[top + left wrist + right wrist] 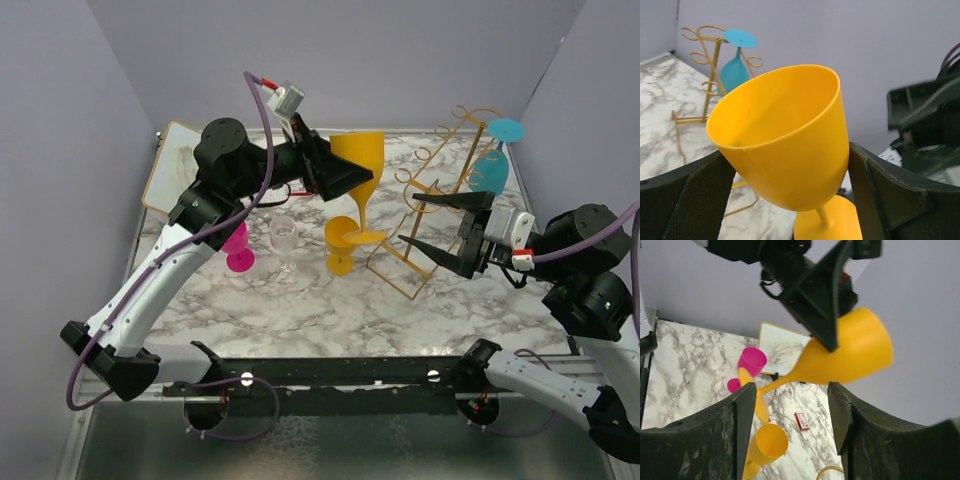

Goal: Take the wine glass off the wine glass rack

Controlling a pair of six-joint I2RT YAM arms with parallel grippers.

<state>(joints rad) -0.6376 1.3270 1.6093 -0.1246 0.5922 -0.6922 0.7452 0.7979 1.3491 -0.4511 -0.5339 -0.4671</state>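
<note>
The left gripper (785, 170) was clamped on the bowl of the yellow plastic wine glass (362, 150). It held the glass tilted in the air left of the gold thin-wire wine glass rack (706, 102), clear of its hooks. The right gripper (408, 220) hung wide open and empty just beside the rack. 1 teal plastic glass (490, 172) hung inverted on the rack. The lift-off looked done; the next move seemed to call for setting the yellow glass upright left of the rack.

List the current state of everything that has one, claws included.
left claw: shut on the held yellow glass
held yellow glass: off the rack, in the air
right claw: open, empty, beside the rack
wine glass rack: standing, one glass on it
blue glass: hanging upside down on the rack
second yellow glass: upright on the table
pink glass: upright on the table
clear glass: upright on the table
</note>
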